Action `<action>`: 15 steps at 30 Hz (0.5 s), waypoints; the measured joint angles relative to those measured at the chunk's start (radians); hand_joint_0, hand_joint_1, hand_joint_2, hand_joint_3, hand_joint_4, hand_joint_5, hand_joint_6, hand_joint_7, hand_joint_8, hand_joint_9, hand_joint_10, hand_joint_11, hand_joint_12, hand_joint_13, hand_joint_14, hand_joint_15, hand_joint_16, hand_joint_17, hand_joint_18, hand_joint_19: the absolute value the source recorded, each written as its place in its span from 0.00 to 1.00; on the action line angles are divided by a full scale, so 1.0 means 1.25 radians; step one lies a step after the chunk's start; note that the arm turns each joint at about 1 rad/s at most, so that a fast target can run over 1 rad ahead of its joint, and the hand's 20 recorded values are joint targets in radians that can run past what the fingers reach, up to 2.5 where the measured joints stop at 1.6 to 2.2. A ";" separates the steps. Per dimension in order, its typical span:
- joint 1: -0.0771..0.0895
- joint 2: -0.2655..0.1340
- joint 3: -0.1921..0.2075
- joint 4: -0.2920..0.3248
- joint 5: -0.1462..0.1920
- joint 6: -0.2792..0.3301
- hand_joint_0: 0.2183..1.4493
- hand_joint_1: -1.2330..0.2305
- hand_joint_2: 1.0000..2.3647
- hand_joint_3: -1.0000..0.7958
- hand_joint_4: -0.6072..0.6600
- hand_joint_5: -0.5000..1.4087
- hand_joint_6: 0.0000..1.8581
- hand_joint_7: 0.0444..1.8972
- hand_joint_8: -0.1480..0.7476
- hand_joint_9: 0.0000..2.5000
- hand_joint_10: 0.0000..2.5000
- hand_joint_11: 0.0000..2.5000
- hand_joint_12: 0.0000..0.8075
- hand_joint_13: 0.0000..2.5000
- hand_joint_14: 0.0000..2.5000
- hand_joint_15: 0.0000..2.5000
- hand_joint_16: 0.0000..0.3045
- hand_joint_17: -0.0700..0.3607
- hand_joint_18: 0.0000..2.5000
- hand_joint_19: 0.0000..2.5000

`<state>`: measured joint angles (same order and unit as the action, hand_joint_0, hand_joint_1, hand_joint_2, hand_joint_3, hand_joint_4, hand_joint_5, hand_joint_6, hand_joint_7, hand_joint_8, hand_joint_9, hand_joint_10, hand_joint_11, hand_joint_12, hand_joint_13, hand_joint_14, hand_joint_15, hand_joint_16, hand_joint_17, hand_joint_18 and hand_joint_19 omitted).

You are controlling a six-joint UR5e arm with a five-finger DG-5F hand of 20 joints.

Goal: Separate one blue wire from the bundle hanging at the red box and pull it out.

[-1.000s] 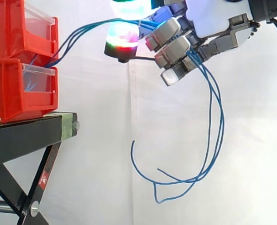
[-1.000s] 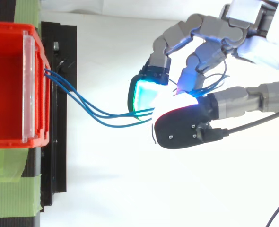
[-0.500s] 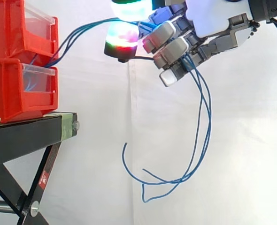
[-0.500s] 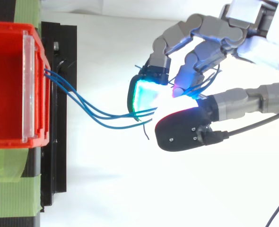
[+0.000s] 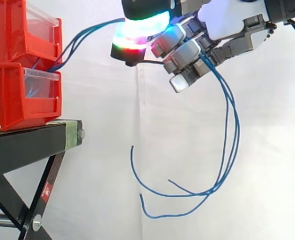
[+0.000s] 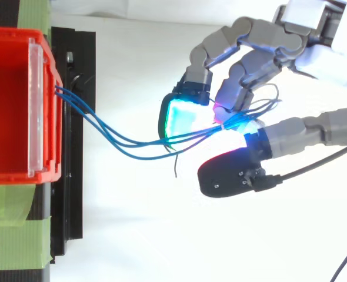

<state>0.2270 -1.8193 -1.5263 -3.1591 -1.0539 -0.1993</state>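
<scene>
Robot hand loosely holds the blue wires, out in front of the red box. Several strands pass through the grip and their ends dangle below. Best to thin the pinch to one strand, then pull straight away from the red box.

A black stand is seen before a white curtain. Strips of green tape are stuck on the stand's top.
</scene>
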 measured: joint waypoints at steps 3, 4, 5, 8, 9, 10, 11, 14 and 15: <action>0.000 0.000 0.000 0.000 0.000 0.000 0.33 0.19 0.01 0.34 0.62 0.14 0.50 0.44 0.51 0.30 0.26 0.60 0.52 0.32 0.26 0.63 0.17 0.44 0.32 0.30; 0.000 0.000 0.000 -0.001 0.000 0.000 0.32 0.20 0.01 0.34 0.62 0.14 0.50 0.45 0.51 0.30 0.25 0.61 0.51 0.32 0.26 0.63 0.17 0.44 0.32 0.30; 0.000 0.000 0.000 -0.001 0.000 0.000 0.31 0.22 0.01 0.34 0.62 0.14 0.50 0.44 0.51 0.31 0.26 0.61 0.51 0.32 0.26 0.63 0.17 0.44 0.32 0.30; 0.000 0.000 0.000 0.000 0.000 0.001 0.29 0.24 0.01 0.34 0.62 0.14 0.50 0.45 0.52 0.31 0.25 0.60 0.51 0.32 0.28 0.62 0.18 0.44 0.32 0.31; 0.000 0.000 0.000 0.000 0.000 0.001 0.28 0.25 0.01 0.33 0.63 0.14 0.50 0.45 0.52 0.31 0.26 0.60 0.51 0.32 0.29 0.61 0.18 0.45 0.32 0.31; 0.000 0.000 0.000 0.000 0.000 0.001 0.27 0.27 0.00 0.33 0.63 0.14 0.50 0.44 0.52 0.31 0.26 0.60 0.52 0.31 0.30 0.60 0.18 0.45 0.32 0.31; 0.000 0.000 0.000 0.000 0.000 0.000 0.27 0.28 0.00 0.33 0.63 0.14 0.50 0.45 0.53 0.31 0.27 0.59 0.52 0.31 0.30 0.60 0.18 0.45 0.32 0.31; 0.000 0.000 0.000 0.000 0.000 0.000 0.26 0.34 0.00 0.32 0.63 0.14 0.50 0.44 0.53 0.32 0.28 0.59 0.52 0.31 0.32 0.59 0.18 0.45 0.32 0.31; 0.000 0.000 0.000 0.000 0.000 0.000 0.26 0.34 0.00 0.32 0.63 0.14 0.50 0.44 0.53 0.32 0.28 0.59 0.52 0.31 0.32 0.59 0.18 0.45 0.32 0.31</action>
<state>0.2270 -1.8193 -1.5263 -3.1589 -1.0538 -0.1992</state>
